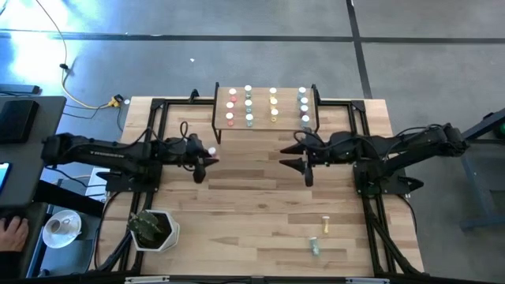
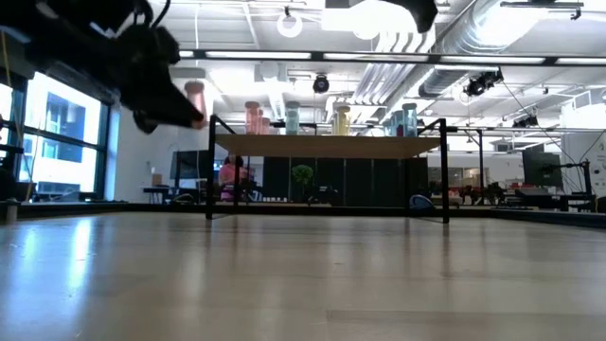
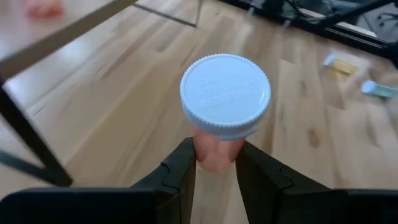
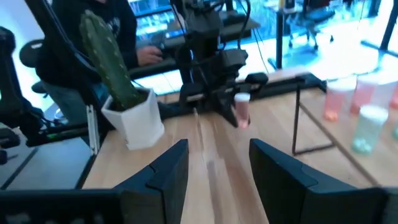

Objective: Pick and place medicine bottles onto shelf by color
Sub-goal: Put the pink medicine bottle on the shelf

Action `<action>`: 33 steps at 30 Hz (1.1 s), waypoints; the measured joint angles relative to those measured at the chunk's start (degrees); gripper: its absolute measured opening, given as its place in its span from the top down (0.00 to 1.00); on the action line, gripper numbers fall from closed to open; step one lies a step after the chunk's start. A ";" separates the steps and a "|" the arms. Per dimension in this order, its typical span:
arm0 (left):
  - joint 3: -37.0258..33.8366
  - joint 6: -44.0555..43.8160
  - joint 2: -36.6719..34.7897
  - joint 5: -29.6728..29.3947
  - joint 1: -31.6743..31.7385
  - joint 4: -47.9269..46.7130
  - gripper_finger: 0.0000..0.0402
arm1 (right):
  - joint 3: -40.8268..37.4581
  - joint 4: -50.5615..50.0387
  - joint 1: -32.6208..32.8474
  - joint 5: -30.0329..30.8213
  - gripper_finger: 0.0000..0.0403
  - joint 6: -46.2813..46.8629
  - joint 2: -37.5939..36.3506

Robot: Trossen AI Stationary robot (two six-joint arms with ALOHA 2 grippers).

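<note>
Altogether, thirteen bottles [image 1: 248,105] on shelf [image 1: 288,110], two bottles on table [image 1: 252,205].

White pot [image 1: 158,231] with a green cactus-like plant [image 1: 147,225] stands on the plank tabletop [image 1: 252,213] at its near-left corner — upright in the right wrist view [image 4: 134,118]. Beyond the pot, off the table edge: a person's hand [image 1: 12,233] and a white round object [image 1: 61,227], identity unclear. A yellow cable [image 1: 87,102] runs on the grey floor [image 1: 237,55] — far-left of the tabletop.
</note>
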 joint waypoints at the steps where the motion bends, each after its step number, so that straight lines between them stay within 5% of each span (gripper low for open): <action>1: 1.06 0.22 0.02 -0.09 -0.63 -0.96 0.78 | 0.00 0.82 -0.42 -0.33 0.60 -0.72 0.01; 9: 7.29 1.06 0.02 -0.27 -5.01 -10.09 0.78 | 0.37 7.78 -3.63 -1.93 0.60 -9.41 2.73; 17: 9.04 0.98 0.06 -3.88 -7.57 -16.67 0.78 | 8.93 6.93 -7.64 -7.41 0.57 -13.38 10.65; 33: 9.06 7.45 0.06 -6.71 -4.27 -20.95 0.78 | 35.53 -22.59 -15.27 -11.38 0.57 -19.49 28.67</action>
